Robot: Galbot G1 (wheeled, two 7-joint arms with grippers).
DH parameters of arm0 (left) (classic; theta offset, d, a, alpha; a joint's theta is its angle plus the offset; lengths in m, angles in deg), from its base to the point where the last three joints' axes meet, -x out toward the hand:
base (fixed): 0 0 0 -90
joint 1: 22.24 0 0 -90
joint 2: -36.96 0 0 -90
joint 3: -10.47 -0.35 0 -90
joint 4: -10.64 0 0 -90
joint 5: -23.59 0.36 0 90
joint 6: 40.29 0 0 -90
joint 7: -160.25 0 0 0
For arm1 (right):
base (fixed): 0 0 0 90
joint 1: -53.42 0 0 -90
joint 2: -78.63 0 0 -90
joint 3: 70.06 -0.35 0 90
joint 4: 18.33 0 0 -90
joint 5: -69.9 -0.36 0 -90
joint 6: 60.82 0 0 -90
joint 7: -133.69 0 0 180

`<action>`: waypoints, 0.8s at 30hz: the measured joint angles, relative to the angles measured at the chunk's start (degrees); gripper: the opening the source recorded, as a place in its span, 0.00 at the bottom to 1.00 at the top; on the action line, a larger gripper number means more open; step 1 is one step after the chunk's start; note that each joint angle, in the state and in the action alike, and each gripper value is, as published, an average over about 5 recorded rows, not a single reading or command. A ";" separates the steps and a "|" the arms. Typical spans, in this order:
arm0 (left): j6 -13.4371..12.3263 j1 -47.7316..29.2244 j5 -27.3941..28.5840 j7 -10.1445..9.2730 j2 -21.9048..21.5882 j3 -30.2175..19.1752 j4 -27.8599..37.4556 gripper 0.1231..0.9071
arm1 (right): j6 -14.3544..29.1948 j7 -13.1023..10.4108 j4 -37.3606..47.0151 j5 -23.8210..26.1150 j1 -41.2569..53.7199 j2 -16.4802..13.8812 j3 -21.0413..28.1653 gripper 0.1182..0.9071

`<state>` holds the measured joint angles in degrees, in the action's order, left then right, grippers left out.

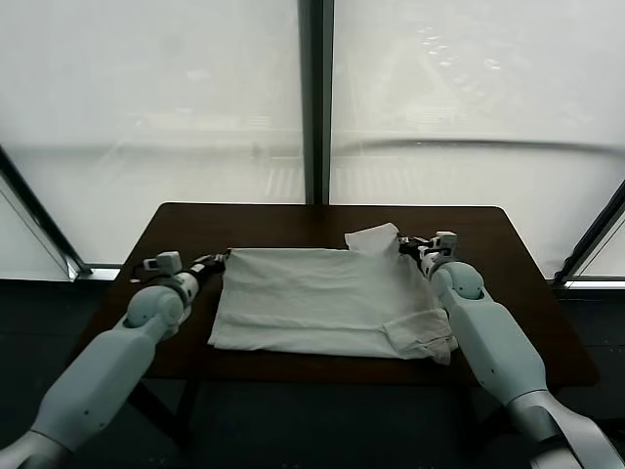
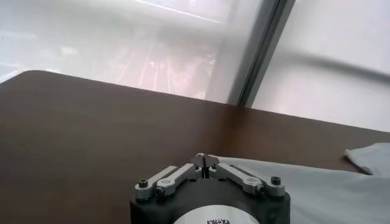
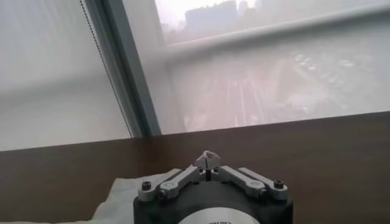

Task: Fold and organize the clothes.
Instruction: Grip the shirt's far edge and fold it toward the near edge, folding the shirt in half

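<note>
Both pale arms are reaching forward from the near edge, one down each flank of the dark wooden table (image 1: 293, 217), and they are the biggest things in front of me. Each is lying low and nearly level, elbow back toward the body and wrist stretched out toward the window, so the two grippers are arriving at the far corners of the cloth together. That looks like a pose for lifting the far edge and bringing it back toward the body in a first fold, though that is only my reading.

Between them the white T-shirt (image 1: 317, 301) is lying spread across the middle of the tabletop, mostly flat and plain side up, with one sleeve rumpled at the near right corner and a small flap standing up at the far right corner. No print is showing.

Out at the far left corner, the left gripper (image 1: 217, 261) is resting at the fabric's edge with its jaws drawn together; from its wrist view (image 2: 205, 161) the tips are meeting right where the cloth begins, apparently pinching the hem.

Opposite it, the right gripper (image 1: 422, 245) is sitting just beside the raised flap, jaws likewise closed, and its own wrist view (image 3: 208, 160) is showing a small peak of white fabric nipped between the tips.
</note>
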<state>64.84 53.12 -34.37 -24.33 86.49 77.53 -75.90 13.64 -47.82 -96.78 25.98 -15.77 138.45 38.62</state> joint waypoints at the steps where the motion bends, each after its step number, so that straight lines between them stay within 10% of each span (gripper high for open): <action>1: -0.06 1.11 0.04 -0.04 -0.27 0.54 -1.14 0.07 | -0.37 -0.28 -1.40 -0.11 -1.05 -0.54 -0.37 0.03; 24: 0.19 23.08 2.18 -2.59 -2.58 12.34 -22.42 0.07 | -10.16 -7.42 -28.21 -1.34 -22.64 -11.30 -6.54 0.03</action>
<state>65.02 76.20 -32.19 -26.92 83.92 89.87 -98.32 3.48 -55.25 -124.99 24.64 -38.41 127.16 32.08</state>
